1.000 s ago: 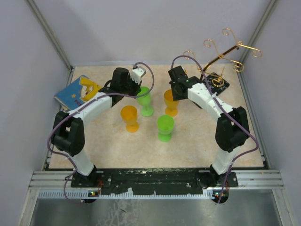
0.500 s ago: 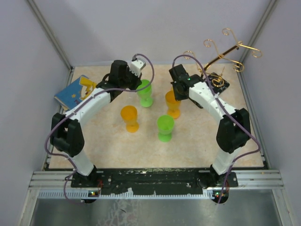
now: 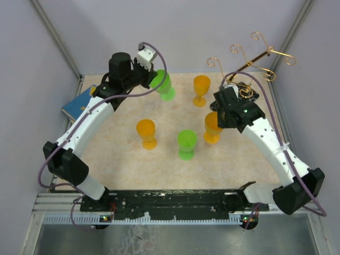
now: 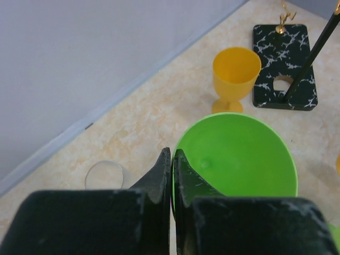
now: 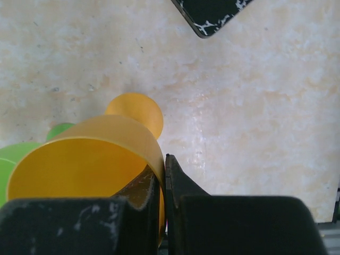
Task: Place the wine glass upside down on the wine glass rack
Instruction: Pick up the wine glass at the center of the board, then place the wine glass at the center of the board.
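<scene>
My left gripper (image 3: 149, 77) is shut on the rim of a green wine glass (image 3: 162, 85), held above the back of the table; in the left wrist view one finger sits inside the green bowl (image 4: 236, 154) and one outside, at the gripper (image 4: 172, 155). My right gripper (image 3: 220, 120) is shut on the rim of an orange wine glass (image 3: 212, 128), whose wall (image 5: 85, 164) is pinched at the gripper (image 5: 163, 159). The gold wire wine glass rack (image 3: 255, 57) stands at the back right on its black marbled base (image 3: 249, 96) (image 4: 268, 48).
A second orange glass (image 3: 201, 89) (image 4: 235, 71) stands upright left of the rack. Another orange glass (image 3: 146, 133) and a green one (image 3: 187, 144) stand mid-table. A clear glass (image 3: 150, 104) (image 4: 104, 175) sits below the left gripper. A blue book (image 3: 79, 102) lies far left.
Both grippers closed on glass rims. The left arm raised the green glass toward the back. The right arm pulled the orange glass right and nearer, uncovering another orange glass by the rack.
</scene>
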Tool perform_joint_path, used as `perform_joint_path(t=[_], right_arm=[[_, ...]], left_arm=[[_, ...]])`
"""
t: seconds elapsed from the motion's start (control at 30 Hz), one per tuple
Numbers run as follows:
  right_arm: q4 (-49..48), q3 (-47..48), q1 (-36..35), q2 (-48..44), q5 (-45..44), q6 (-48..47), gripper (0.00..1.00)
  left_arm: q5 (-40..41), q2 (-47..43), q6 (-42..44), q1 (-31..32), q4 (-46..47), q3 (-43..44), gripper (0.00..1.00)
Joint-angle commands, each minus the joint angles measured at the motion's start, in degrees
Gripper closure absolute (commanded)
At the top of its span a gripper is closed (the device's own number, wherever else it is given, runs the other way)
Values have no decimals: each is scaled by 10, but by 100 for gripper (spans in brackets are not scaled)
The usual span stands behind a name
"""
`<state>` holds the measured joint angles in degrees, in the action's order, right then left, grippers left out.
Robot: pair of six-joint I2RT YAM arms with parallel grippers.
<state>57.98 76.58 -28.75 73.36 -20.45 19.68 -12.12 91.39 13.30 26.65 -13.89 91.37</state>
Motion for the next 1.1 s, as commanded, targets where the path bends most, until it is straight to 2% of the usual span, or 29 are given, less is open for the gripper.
perform_joint_path(t=[0.0,0.1,0.27,0.43,0.57,0.7,1.07], right_arm=[[55,-25,-2,-45,-58,65,100],[72,-53,8,-80,-68,97,100],[46,-98,81,-127,-24,92,100],[24,-112,140,-128,6,69,100],[-6,-125,177,-117,48,45,100],[-15,-118,220,-98,55,8,100],[-72,-127,434,-77,123,-100,100]], left_arm=[[-18,-25,1,2,-27,47,100],[-17,-40,10,2,-58,61,100],[-11,-91,7,2,-102,32,100],[77,-157,5,1,-139,-38,100],[149,-182,-10,-9,-221,-48,100],[144,-201,-24,-50,-244,-72,100],[85,-158,-23,-187,-238,-93,100]])
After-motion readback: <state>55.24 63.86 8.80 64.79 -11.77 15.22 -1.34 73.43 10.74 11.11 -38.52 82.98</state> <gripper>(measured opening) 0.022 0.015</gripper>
